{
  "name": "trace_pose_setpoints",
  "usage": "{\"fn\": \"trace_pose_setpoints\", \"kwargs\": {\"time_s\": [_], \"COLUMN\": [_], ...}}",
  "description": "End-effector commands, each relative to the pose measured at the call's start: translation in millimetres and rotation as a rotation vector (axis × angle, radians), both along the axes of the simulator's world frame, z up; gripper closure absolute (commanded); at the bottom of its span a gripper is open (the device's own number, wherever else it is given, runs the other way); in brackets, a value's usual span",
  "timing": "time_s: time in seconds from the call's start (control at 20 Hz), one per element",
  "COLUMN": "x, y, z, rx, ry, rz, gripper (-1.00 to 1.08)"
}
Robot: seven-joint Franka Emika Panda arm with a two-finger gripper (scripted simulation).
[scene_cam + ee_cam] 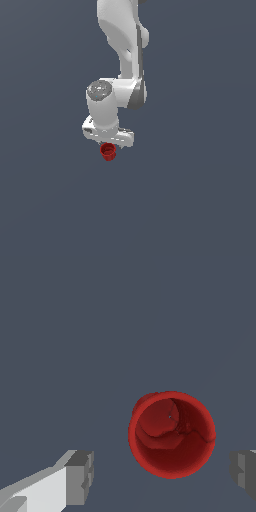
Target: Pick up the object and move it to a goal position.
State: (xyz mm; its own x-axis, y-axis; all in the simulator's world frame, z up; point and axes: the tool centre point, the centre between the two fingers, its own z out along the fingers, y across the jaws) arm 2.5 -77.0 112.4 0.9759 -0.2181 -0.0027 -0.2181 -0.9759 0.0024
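The small glossy red cup [108,151] shows just below the white gripper hand in the exterior view. In the wrist view the cup [171,434] faces the camera with its round open mouth, and I see into its red inside. My gripper [162,473] is open. One finger [80,476] and the other finger [243,472] stand wide apart, with the cup lying between their lines and touching neither. In the exterior view the fingertips just show below the hand [108,131].
The flat dark grey-blue surface [200,190] fills both views. The white arm [125,45] rises from the hand to the top edge of the exterior view. No other objects show.
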Motion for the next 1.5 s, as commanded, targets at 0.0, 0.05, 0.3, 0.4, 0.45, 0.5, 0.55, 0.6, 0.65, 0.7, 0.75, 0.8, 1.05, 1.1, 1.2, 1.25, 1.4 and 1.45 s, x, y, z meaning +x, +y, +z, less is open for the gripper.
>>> {"fn": "trace_pose_setpoints", "kwargs": {"time_s": [0.0, 0.05, 0.3, 0.4, 0.45, 0.5, 0.55, 0.6, 0.65, 0.7, 0.75, 0.8, 1.05, 1.1, 1.2, 1.25, 1.4, 1.45], "x": [-0.6, -0.9, -1.7, -1.7, -1.8, -1.9, -2.0, -2.2, -2.4, -2.6, -2.7, -2.8, -1.6, -1.5, -1.5, -1.5, -1.5, -1.5], "y": [-11.3, -14.1, -16.4, -16.3, -16.5, -16.8, -16.6, -16.9, -17.0, -17.1, -17.2, -17.4, -17.5, -17.5, -17.5, -17.5, -17.5, -17.5], "z": [-9.6, -11.9, -14.1, -17.3, -20.0, -23.5, -27.9, -32.8, -38.6, -44.5, -49.7, -54.1, -65.0, -65.2, -65.2, -65.2, -65.2, -65.2], "rx": [0.001, 0.001, 0.001, 0.001, 0.001, 0.001, 0.001, 0.001, 0.001, 0.001, 0.001, 0.001, 0.001, 0.001, 0.001, 0.001, 0.001, 0.001], "ry": [-0.003, -0.003, -0.001, -0.001, -0.001, -0.002, -0.002, -0.002, -0.002, -0.002, -0.003, -0.003, -0.003, -0.003, -0.003, -0.003, -0.003, -0.003], "rz": [-0.036, -0.044, -0.05, -0.05, -0.05, -0.051, -0.051, -0.052, -0.053, -0.053, -0.054, -0.055, -0.055, -0.055, -0.055, -0.055, -0.055, -0.055], "gripper": [-0.92, -0.92, -0.92, -0.92, -0.92, -0.92, -0.92, -0.92, -0.92, -0.92, -0.92, -0.92, -0.92, -0.92, 1.08, 1.08, 1.08, 1.08]}}
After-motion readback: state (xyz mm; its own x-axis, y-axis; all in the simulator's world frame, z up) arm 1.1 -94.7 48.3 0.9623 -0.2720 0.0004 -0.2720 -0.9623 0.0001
